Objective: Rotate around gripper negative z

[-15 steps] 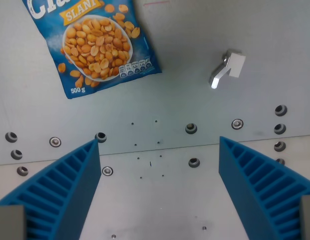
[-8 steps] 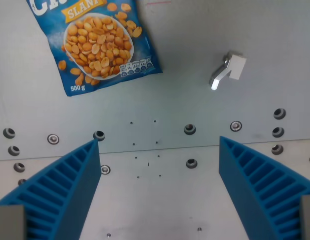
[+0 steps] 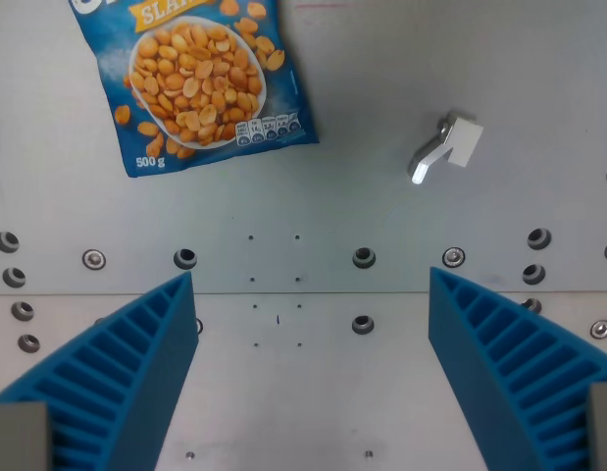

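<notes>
The tool (image 3: 308,378) is closest, its two blue fingers (image 3: 117,378) spread wide with nothing between them. It hangs free over the grey metal surface (image 3: 381,118), so it has room to turn. Farther off lies a small metal bracket (image 3: 445,147). The peanut bag (image 3: 200,78) lies flat by the far edge.

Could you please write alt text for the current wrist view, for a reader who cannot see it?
An open gripper with two blue ribbed fingers hangs empty over a grey metal table dotted with bolt holes. A blue peanut bag lies at upper left, and a small metal handle at upper right.
</notes>
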Controlling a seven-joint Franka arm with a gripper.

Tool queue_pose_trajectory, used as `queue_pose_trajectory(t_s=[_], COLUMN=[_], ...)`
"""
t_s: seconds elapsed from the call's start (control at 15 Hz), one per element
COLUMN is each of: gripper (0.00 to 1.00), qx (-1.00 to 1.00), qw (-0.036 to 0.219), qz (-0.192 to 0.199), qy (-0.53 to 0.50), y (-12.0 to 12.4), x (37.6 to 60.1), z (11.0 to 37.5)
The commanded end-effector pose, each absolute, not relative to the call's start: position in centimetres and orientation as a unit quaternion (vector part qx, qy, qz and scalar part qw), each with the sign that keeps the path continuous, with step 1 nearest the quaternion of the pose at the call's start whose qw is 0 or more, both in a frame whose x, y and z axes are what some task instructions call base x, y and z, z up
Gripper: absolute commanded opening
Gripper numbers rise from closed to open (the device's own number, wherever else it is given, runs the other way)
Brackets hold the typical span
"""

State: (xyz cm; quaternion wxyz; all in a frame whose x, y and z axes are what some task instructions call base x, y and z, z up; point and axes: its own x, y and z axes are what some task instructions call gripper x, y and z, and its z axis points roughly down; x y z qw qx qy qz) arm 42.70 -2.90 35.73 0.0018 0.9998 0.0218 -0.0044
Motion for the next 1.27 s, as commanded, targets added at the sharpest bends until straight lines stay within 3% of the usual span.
queue_pose_trajectory(t_s=[0.07,1.27], gripper=[1.0,1.0], qx=[0.996,0.977], qw=[0.002,0.002], qz=[-0.001,-0.002], qy=[0.094,0.212], y=[-2.97,-2.97], x=[42.65,42.65], z=[36.02,36.02])
